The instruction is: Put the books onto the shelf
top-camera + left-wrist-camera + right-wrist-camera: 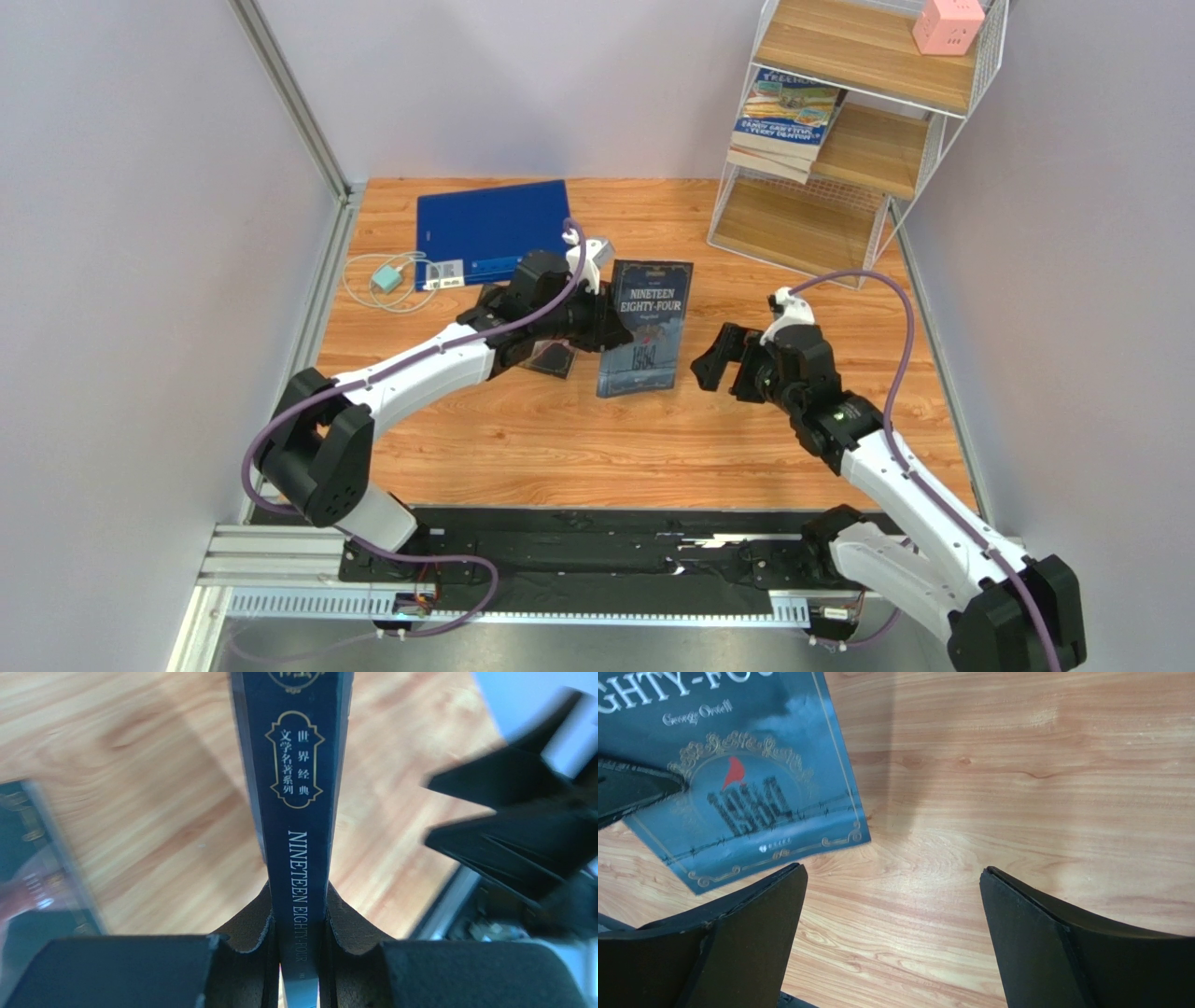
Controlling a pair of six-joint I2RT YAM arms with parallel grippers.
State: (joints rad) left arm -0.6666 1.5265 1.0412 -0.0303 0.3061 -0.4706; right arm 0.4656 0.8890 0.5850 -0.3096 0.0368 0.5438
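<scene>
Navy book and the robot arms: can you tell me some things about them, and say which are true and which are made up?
1. The left gripper pinches the navy book by its spine. True.
2. The right gripper is shut. False: its fingers stand wide open and hold nothing.
3. The shelf has nothing on it. False: some books lie on its middle board.
4. A pink cube sits on the top board. True.
5. The binder stands upright. False: it lies flat.
</scene>
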